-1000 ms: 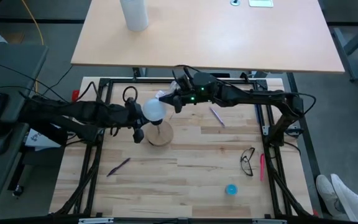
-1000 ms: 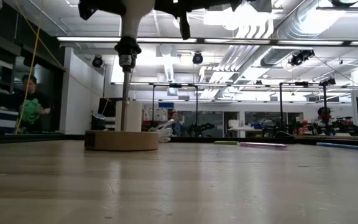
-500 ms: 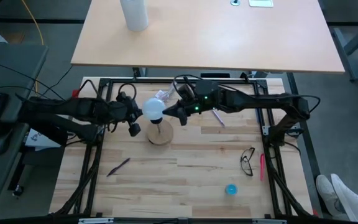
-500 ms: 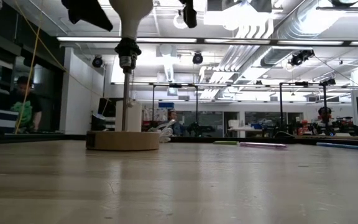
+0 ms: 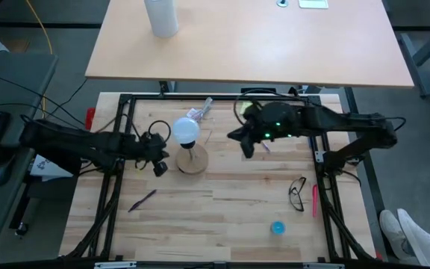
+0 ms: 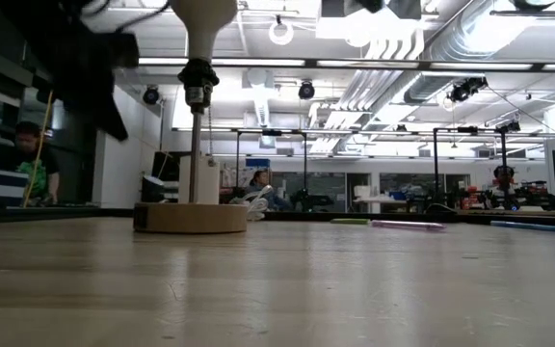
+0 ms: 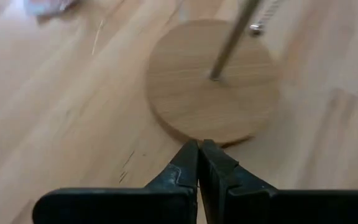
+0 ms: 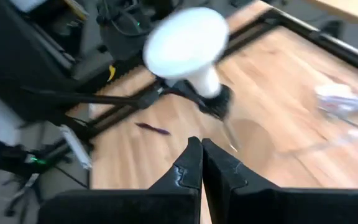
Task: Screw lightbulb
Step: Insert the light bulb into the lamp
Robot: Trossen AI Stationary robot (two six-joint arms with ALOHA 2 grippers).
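The white lightbulb (image 5: 185,131) sits upright in the black socket (image 6: 198,82) on top of a thin post, which stands on a round wooden disc (image 5: 193,160). My left gripper (image 5: 160,164) is shut and low over the table, just left of the disc, touching nothing. In its wrist view the shut fingers (image 7: 199,152) point at the disc's near rim (image 7: 213,134). My right gripper (image 5: 245,143) is shut and hovers to the right of the bulb, clear of it. Its wrist view shows the bulb (image 8: 185,42) ahead of the shut tips (image 8: 201,148).
On the table lie a pair of glasses (image 5: 297,193), a red pen (image 5: 314,200), a small blue object (image 5: 277,227), a purple pen (image 5: 261,140), a dark pen (image 5: 142,199) and a pale wrapper (image 5: 200,110). A black frame (image 5: 125,101) rims the table. A white cylinder (image 5: 161,16) stands on the far desk.
My right gripper has drawn back from the bulb toward the table's right edge and risen a little. My left gripper has sunk beside the post, down toward the table left of the disc. The bulb has stayed upright in the socket.
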